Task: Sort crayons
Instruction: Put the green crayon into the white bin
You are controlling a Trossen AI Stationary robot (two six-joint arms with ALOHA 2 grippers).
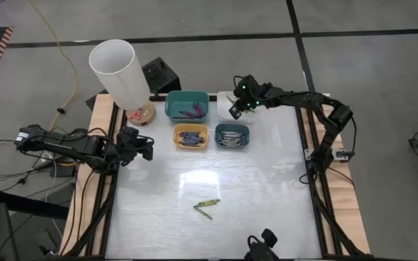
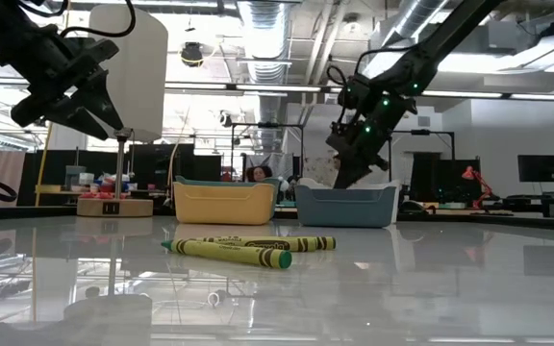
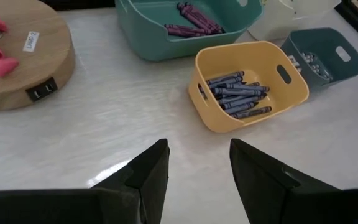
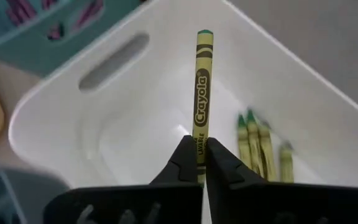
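My right gripper [image 1: 236, 110] hovers over the white bin [image 4: 73, 99] at the table's far side, shut on a yellow-green crayon [image 4: 201, 87]. Several yellow-green crayons [image 4: 260, 146] lie on that bin's floor. Two more yellow-green crayons [image 1: 206, 206] lie crossed on the table's near middle. Purple crayons fill the teal bin [image 1: 187, 105], blue ones the yellow bin [image 1: 191, 136], grey ones the blue-grey bin [image 1: 232, 135]. My left gripper [image 3: 197, 149] waits open near the table's left edge, holding nothing. My right gripper pinches the crayon's lower end [image 4: 199, 146] between its two fingertips. The fingers slant down from the table's right side, and the crayon sticks out crosswise to them, its flat green end outermost. It is lifted clear above the white bin's floor.
A lamp with a white shade [image 1: 118, 72] and a round wooden base [image 1: 142, 112] stands at the far left, pink pieces on the base. The table's middle and near part [image 1: 252, 188] hold only the two loose crayons.
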